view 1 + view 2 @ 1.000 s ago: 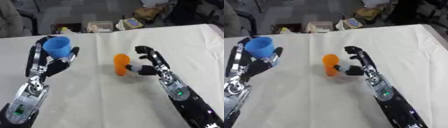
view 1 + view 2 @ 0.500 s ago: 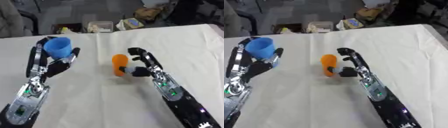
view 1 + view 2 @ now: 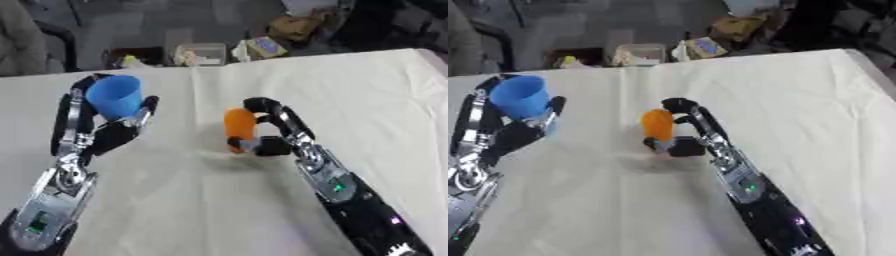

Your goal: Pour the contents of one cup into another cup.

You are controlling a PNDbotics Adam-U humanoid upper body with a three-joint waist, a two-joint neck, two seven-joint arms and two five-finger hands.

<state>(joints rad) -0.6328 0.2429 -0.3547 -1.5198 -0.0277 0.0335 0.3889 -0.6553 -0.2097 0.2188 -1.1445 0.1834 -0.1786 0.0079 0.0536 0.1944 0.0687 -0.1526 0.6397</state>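
1. The right hand is moving in, still open, around the orange cup, which stands upright near the middle of the desk. If the grip sits off-centre, lifting could tip the cup and spill it early.
2. The left hand is clamped on the blue cup, held upright above the desk, well apart from the orange one. Pouring before the two rims meet would put the contents on the cloth.
3. Tilting too fast could overshoot the receiving cup (which cup is full, I cannot tell).
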